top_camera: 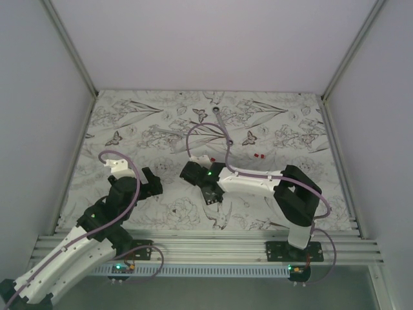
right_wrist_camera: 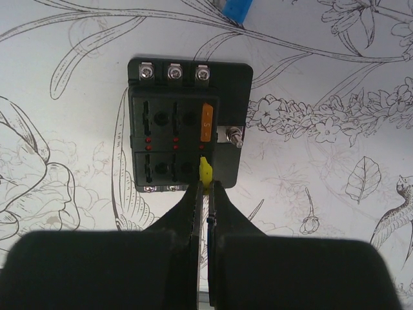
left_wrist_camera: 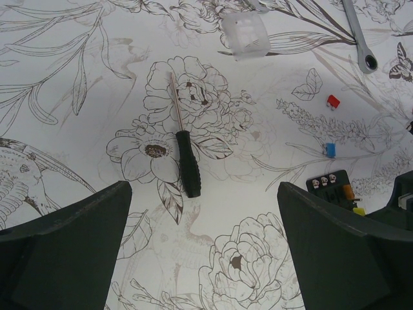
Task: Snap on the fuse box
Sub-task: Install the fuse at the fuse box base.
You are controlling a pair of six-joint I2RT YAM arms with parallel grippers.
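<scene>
The right gripper (right_wrist_camera: 205, 194) is pinched tight on a small yellow plastic fuse (right_wrist_camera: 204, 173) at one edge of the open squarish black plastic fuse box (right_wrist_camera: 169, 139), which lies flat on the flower-print desk (right_wrist_camera: 64, 129). If that fuse goes in crooked, I'd bet it pops loose or shoves the box along, since nothing holds it. The left gripper (left_wrist_camera: 203, 242) is spread wide and empty, and the clear plastic cover (left_wrist_camera: 245, 33) lies well apart, so it could snap on skewed.
</scene>
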